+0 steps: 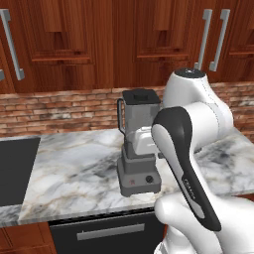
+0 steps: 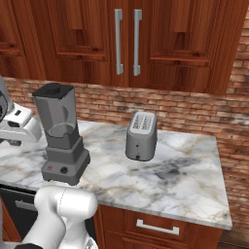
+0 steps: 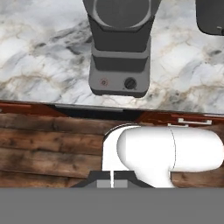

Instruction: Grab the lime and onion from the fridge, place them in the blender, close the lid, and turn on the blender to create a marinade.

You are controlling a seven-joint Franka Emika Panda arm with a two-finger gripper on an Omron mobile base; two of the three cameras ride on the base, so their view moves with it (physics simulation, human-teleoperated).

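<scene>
The tall grey blender and the squat silver toaster stand well apart on the marble table, seemingly leaving bare passage between; brown wooden cupboards hang overhead.

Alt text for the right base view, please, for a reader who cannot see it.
A grey blender with its black lid on stands at the left of a marble counter, a silver toaster apart to its right. Behind run a brick wall and wooden cupboards.

No legible text, brand, number or sign was found. Faint pale lettering ran along the dark band of the robot arm in the left base view, too small to read. The blender base carried unlabelled controls.
</scene>
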